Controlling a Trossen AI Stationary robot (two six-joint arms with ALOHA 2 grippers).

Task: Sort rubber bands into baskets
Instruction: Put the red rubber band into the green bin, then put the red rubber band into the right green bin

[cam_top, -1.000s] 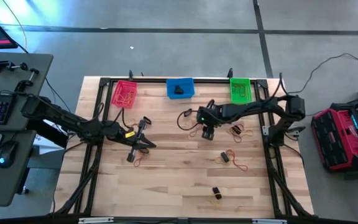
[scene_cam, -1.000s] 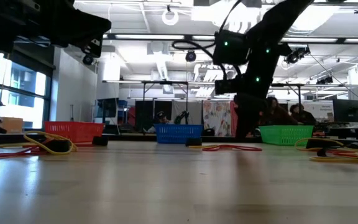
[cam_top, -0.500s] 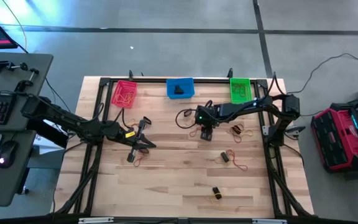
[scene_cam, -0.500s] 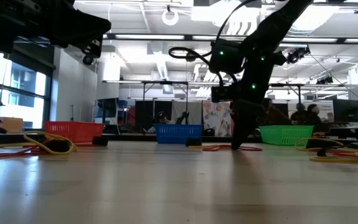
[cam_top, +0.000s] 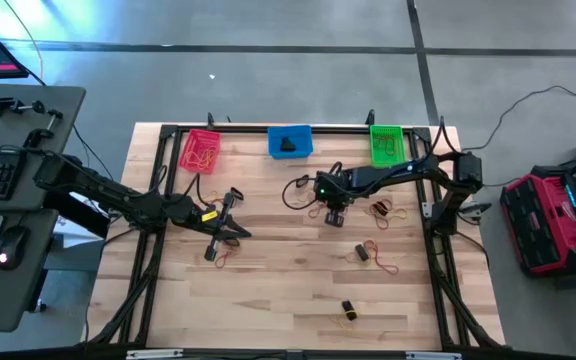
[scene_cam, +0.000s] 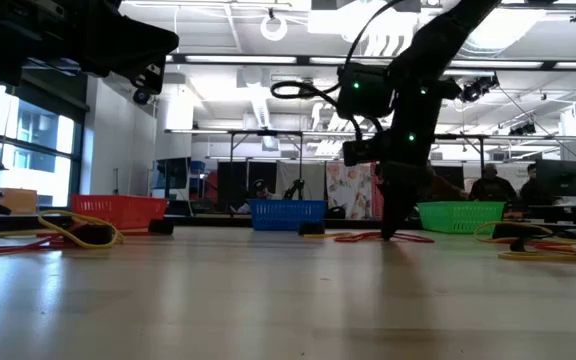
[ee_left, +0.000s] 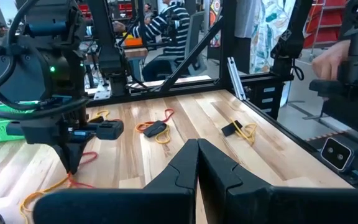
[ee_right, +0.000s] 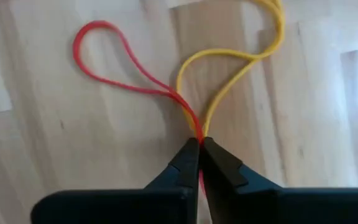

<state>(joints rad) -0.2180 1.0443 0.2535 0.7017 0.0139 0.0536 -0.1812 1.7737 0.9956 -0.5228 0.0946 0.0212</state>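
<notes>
Pinched down on the wooden table (cam_top: 268, 290), the right gripper (ee_right: 199, 144) has its two dark fingers pressed together on a thin red-orange rubber band (ee_right: 114, 59) and a thin yellow rubber band (ee_right: 241, 62), caught together where the two loops meet. In the high view this right gripper (cam_top: 334, 214) sits just in front of the blue rectangular mesh basket (cam_top: 290, 141), slightly toward the green mesh basket (cam_top: 387, 144). The red-pink mesh basket (cam_top: 200, 150) stands on the blue basket's other side and holds yellow loops. The blue basket holds a dark piece. More bands lie scattered on the wood: a small cluster (cam_top: 381, 210) in front of the green basket, a red and black group (cam_top: 373, 254) farther forward from it, and a black and yellow pair (cam_top: 349, 311) nearest the table's front edge. The left gripper (ee_left: 197, 155) is closed on nothing, hovering in front of the red-pink basket, above a red band (cam_top: 223, 260).
</notes>
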